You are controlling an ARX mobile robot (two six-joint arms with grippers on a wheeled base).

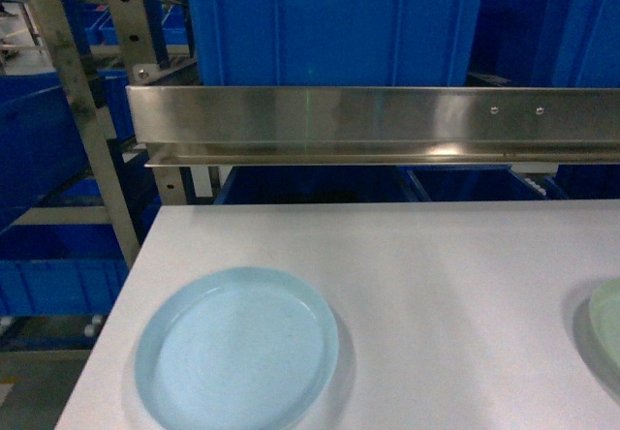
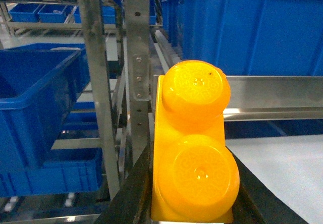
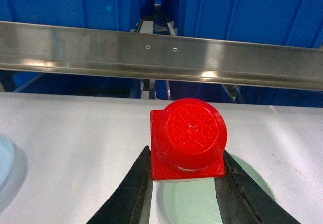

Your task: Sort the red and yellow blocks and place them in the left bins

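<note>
Left gripper (image 2: 194, 204) clamped on orange-yellow two-stud brick (image 2: 194, 148), lifted beside rack, blue crate (image 2: 35, 98) off to left. Right gripper (image 3: 184, 188) clamped on red one-stud brick (image 3: 187, 139), held above green plate (image 3: 202, 204). Both picked, neither binned; drops into crates left.

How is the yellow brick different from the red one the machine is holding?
The glossy orange-yellow plastic brick has two round studs; the glossy red plastic brick has one. The yellow is longer, the red squarish. The red hangs over a pale green plate. Both sit clamped between dark end effector fingers.
</note>
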